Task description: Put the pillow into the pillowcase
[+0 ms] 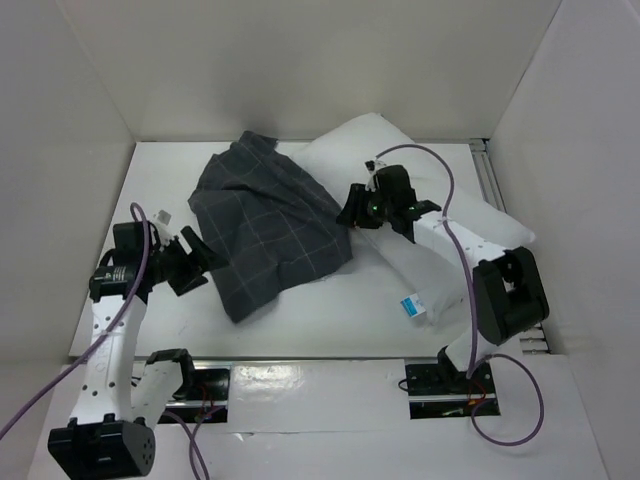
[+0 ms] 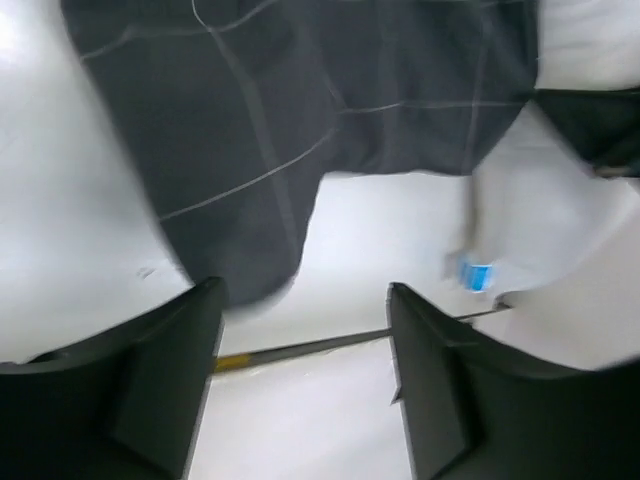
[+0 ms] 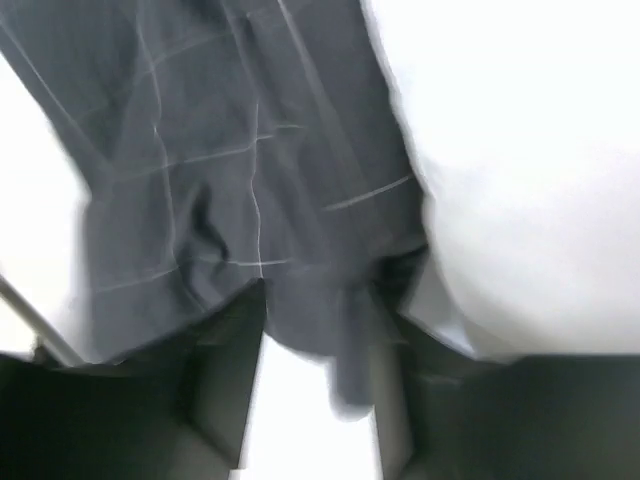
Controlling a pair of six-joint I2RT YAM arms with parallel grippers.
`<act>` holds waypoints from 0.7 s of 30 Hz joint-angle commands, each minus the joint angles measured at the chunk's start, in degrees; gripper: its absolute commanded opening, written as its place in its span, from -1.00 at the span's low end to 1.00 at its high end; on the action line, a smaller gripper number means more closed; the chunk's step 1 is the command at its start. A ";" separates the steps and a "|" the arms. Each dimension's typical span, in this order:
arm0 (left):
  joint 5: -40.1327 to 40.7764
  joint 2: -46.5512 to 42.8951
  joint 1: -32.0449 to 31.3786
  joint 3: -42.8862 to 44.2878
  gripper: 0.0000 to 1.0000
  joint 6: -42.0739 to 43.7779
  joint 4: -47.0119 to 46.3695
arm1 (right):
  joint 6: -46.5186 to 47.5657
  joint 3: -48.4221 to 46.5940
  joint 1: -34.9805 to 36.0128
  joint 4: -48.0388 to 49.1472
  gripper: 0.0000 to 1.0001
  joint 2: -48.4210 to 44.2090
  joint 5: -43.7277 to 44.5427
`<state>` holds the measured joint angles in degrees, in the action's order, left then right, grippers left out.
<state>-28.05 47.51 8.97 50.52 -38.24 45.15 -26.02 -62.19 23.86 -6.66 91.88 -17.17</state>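
Top external view: the pillow [image 1: 400, 275] is seen laid diagonally across the right of the table [image 1: 330, 325], its left side overlapped by the crumpled pillowcase [image 1: 265, 225]. The right gripper [image 1: 352, 212] is poised over the pillow at the pillowcase's right edge, its fingers parted around a loose fold that is not pinched. The left gripper [image 1: 195, 262] is held open just beside the cloth's near-left edge, with nothing gripped. A blue tag [image 1: 412, 306] is seen at the pillow's near corner.

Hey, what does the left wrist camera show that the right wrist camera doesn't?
Only the left wrist view shows the blue tag on the pillow, plus the left tool, open around nothing. Only the right wrist view shows the right tool up close, with a fold of cloth hanging between its fingers and the pillow bulging close beside it. Both show the checked pillowcase and part of the white pillow, blurred.
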 commanded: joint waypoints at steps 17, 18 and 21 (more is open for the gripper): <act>19.26 43.08 5.70 25.74 0.71 -0.78 -8.76 | 11.52 -25.61 11.74 -30.17 0.67 8.57 24.02; 18.74 45.63 5.71 27.16 0.71 0.00 -9.28 | 11.52 -25.61 11.74 -30.69 0.67 9.80 25.24; 16.55 54.51 6.32 31.56 0.71 1.58 -9.29 | 10.90 -23.95 11.74 -30.70 0.67 11.39 27.97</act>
<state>-9.87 98.06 14.61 77.60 -37.76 37.95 -15.86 -86.50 35.97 -32.71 102.85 4.43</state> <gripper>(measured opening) 0.853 0.835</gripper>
